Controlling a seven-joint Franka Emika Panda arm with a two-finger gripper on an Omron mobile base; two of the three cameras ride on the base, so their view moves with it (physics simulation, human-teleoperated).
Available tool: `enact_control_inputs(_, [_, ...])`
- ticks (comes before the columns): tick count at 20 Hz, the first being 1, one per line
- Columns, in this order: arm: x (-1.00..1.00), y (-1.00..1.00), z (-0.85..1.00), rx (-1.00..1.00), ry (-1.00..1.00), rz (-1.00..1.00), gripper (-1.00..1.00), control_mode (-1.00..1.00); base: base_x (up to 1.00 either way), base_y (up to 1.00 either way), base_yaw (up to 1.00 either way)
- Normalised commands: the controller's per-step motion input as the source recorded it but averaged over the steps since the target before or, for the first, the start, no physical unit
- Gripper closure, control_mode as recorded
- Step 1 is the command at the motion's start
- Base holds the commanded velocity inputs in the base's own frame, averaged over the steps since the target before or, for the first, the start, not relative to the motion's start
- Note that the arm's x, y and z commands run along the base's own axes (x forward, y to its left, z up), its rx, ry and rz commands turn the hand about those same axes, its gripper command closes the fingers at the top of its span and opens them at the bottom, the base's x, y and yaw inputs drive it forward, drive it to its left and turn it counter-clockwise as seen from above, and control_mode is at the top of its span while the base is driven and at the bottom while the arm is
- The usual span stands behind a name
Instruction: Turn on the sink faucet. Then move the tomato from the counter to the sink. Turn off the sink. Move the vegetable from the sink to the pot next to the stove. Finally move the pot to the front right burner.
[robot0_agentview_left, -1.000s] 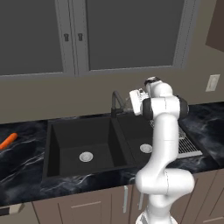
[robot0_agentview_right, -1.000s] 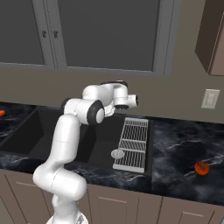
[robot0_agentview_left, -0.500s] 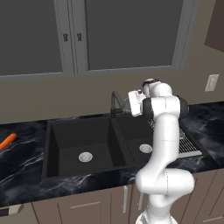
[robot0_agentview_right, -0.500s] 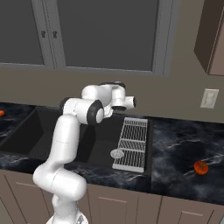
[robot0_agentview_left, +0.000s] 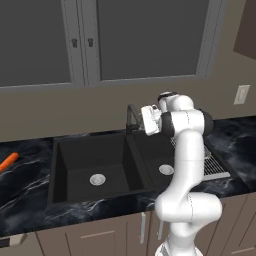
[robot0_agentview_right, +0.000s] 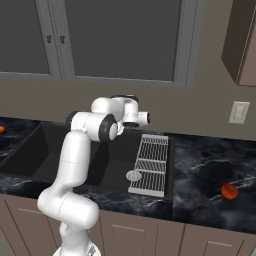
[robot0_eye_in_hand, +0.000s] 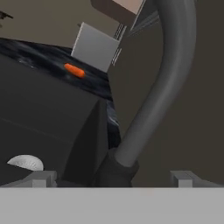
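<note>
The dark sink faucet (robot0_agentview_left: 131, 116) stands behind the divider of the black double sink (robot0_agentview_left: 60, 170). My gripper (robot0_agentview_left: 140, 122) is at the faucet, just to its right. In the hand view the faucet's curved spout (robot0_eye_in_hand: 162, 83) rises from its base (robot0_eye_in_hand: 114, 169). That base sits between my two fingertips (robot0_eye_in_hand: 43, 178), which stand wide apart, so the gripper (robot0_eye_in_hand: 113, 179) is open and touches nothing. I see no water stream. The tomato (robot0_agentview_right: 229, 191) lies on the black marble counter (robot0_agentview_right: 200, 165), far right of the sink. The pot and the stove are out of view.
A long orange carrot (robot0_agentview_left: 9, 161) lies on the counter left of the sink. A wire drying rack (robot0_agentview_right: 150, 161) covers the sink's right edge. Each basin has a round silver drain (robot0_agentview_left: 97, 178). Grey wall cabinets hang above, and an outlet (robot0_agentview_right: 238, 112) is on the wall.
The hand has edged a little left and down, closer to the faucet. The tomato and the carrot have not moved.
</note>
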Motion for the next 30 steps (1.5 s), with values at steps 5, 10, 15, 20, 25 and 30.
enact_control_inputs(5, [0.11, 0.22, -0.19, 0.00, 0.11, 0.00, 1.00, -1.00, 0.00, 0.00, 0.00])
enact_control_inputs(10, [0.00, 0.00, -0.17, 0.01, -0.01, 0.00, 1.00, -1.00, 0.00, 0.00, 0.00])
enact_control_inputs(15, [0.00, -0.01, -0.39, 0.20, -0.05, -0.09, 1.00, -1.00, 0.00, 0.00, 0.00])
enact_control_inputs(20, [0.10, 0.00, -0.28, 0.20, 0.01, -0.19, 1.00, -1.00, 0.00, 0.00, 0.00])
enact_control_inputs(25, [0.10, -0.20, -0.28, 0.12, 0.05, -0.02, 1.00, -1.00, 0.00, 0.00, 0.00])
enact_control_inputs(30, [0.02, -0.49, -0.47, 0.23, 0.00, -0.02, 1.00, -1.00, 0.00, 0.00, 0.00])
